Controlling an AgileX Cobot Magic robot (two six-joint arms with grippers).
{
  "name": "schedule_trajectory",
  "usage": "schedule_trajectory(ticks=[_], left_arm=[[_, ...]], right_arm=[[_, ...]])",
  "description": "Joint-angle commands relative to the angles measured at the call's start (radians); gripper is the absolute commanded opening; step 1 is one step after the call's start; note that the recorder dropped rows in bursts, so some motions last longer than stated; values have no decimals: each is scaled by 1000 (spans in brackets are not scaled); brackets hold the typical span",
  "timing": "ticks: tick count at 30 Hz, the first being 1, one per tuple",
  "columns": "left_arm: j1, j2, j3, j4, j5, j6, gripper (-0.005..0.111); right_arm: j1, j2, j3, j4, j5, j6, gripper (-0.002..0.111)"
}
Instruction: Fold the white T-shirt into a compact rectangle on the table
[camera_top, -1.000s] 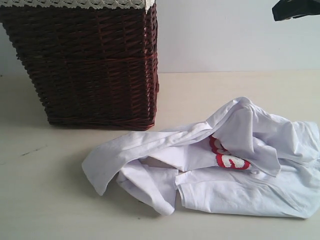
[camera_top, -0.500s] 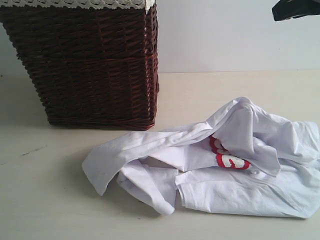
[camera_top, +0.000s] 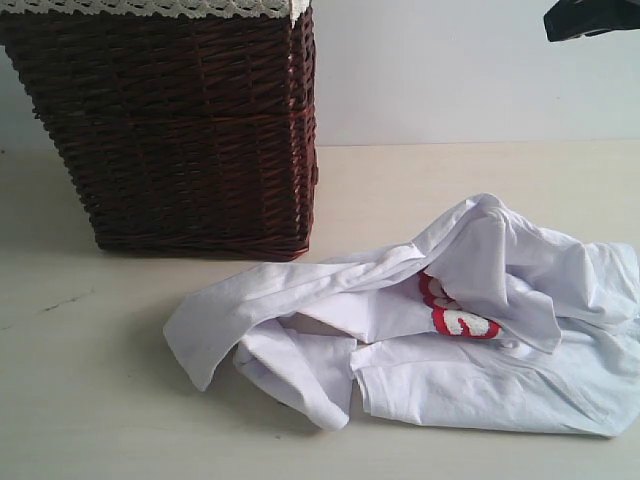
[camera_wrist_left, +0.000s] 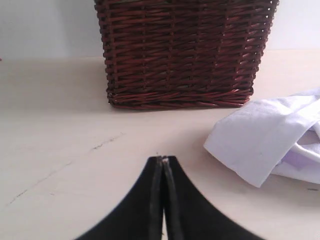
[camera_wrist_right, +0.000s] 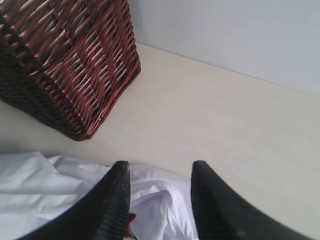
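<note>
White T-shirt (camera_wrist_right: 45, 190) beneath right end effector (camera_wrist_right: 160, 167)

The basket (camera_top: 180, 130) is set on the bench (camera_top: 90, 400) at the far left. The T-shirt (camera_top: 480, 390) is heaped on the bench at the near right, apart from the basket, with one flap stretched leftward past the basket's right corner. The left gripper (camera_wrist_left: 163, 161) is held over bare bench, nearer than the basket and left of that flap. The right gripper (camera_wrist_right: 159, 170) is placed above the T-shirt's far edge, seemingly clear of it, with the basket to its left.
</note>
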Motion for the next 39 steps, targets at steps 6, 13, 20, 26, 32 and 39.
schedule_trajectory(ticks=[6, 13, 20, 26, 32, 39], left_arm=[[4, -6, -1, -7, 11, -17, 0], [4, -6, -1, -7, 11, -15, 0], [4, -6, -1, -7, 11, -15, 0], [4, -6, -1, -7, 11, -15, 0], [4, -6, -1, -7, 11, -15, 0], [4, -6, -1, -7, 11, -15, 0]], right_arm=[[-1, -7, 6, 8, -10, -9, 39], [-1, -7, 6, 8, -10, -9, 39], [-1, -7, 6, 8, -92, -16, 39], [-1, -7, 6, 14, -126, -14, 39], [-1, -7, 6, 19, 23, 9, 39], [-1, 91, 36, -47, 261, 56, 38]])
